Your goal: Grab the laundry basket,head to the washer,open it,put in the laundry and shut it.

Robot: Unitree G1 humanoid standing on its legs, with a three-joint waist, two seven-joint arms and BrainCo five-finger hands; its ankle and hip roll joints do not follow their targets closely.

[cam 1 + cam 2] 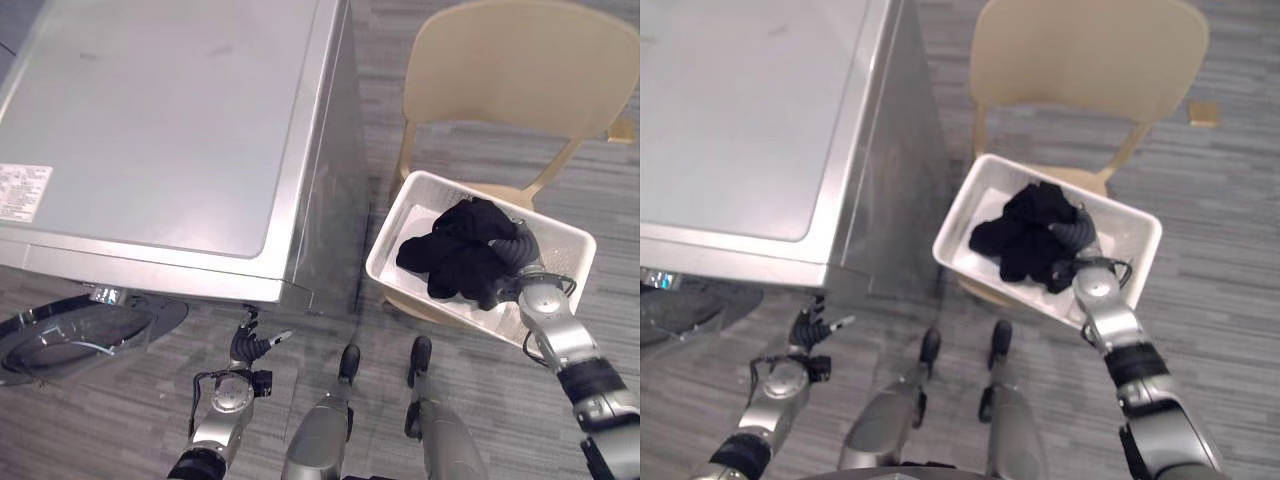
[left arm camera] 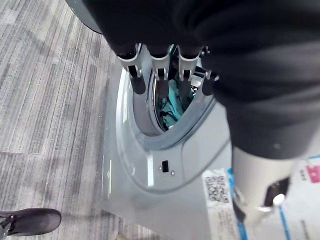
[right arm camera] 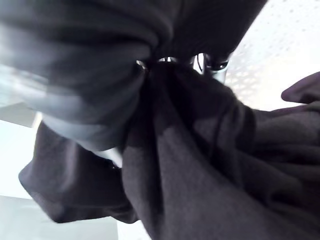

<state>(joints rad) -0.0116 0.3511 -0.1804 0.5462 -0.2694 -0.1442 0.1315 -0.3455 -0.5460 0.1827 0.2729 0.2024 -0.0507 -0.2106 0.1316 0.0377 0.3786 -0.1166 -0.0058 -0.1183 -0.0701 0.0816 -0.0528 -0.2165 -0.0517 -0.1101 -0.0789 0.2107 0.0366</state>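
At 7 o'clock in the head view, nearest, the left robot hand [image 1: 252, 345] hangs released, fingers straight, in front of the washer [image 1: 170, 130], holding nothing. The washer's round door [image 1: 75, 335] stands open at 8 o'clock; its wrist view shows teal cloth [image 2: 172, 102] inside the drum. At 4 o'clock the right robot hand [image 1: 1072, 243] is buried in the black laundry [image 1: 465, 250]; its fingers grasp it. The laundry lies in the white laundry basket [image 1: 560, 240], which sits on a beige chair [image 1: 520, 70] at 1 o'clock.
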